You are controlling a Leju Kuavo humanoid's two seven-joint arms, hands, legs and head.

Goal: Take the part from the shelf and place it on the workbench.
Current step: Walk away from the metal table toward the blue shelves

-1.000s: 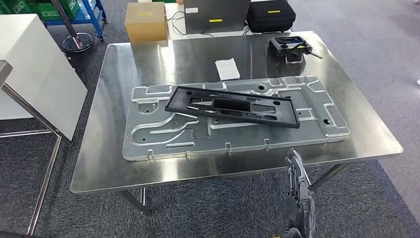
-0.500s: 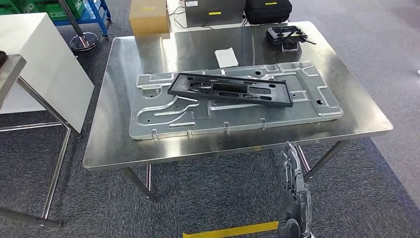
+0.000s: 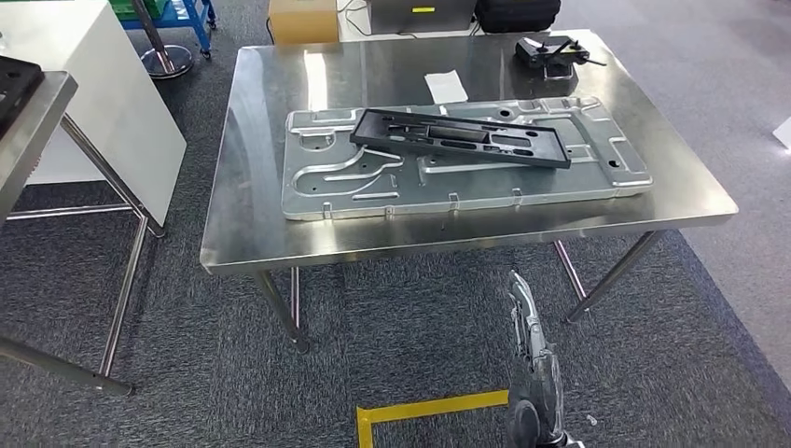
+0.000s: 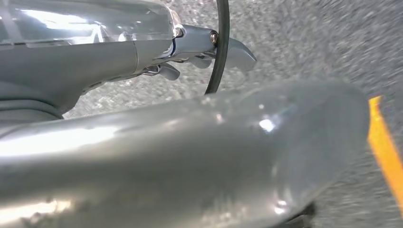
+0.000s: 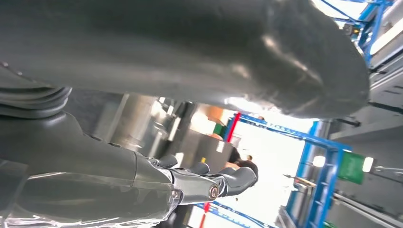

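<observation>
A long black frame part (image 3: 462, 138) lies across a large silver plate (image 3: 326, 177) on the steel workbench (image 3: 244, 201). At the far left stands a metal shelf (image 3: 42, 121) with the corner of another black part (image 3: 11, 84) on its top. My right hand (image 3: 532, 373) is held up in front of the workbench, fingers straight and holding nothing; it also appears in the right wrist view (image 5: 204, 183). My left hand (image 4: 204, 47) hangs over the grey carpet with its fingers apart and nothing in them.
A small black fixture (image 3: 550, 51) and a white paper (image 3: 446, 86) sit at the workbench's far side. A white panel (image 3: 103, 84) leans behind the shelf. Yellow floor tape (image 3: 429, 411) marks the carpet near my feet. A cardboard box (image 3: 303, 19) stands beyond the table.
The whole picture has shifted: the workbench now sits farther away and more to the right, and more of the shelf has come into view at the left. My right hand still points upward, holding nothing.
</observation>
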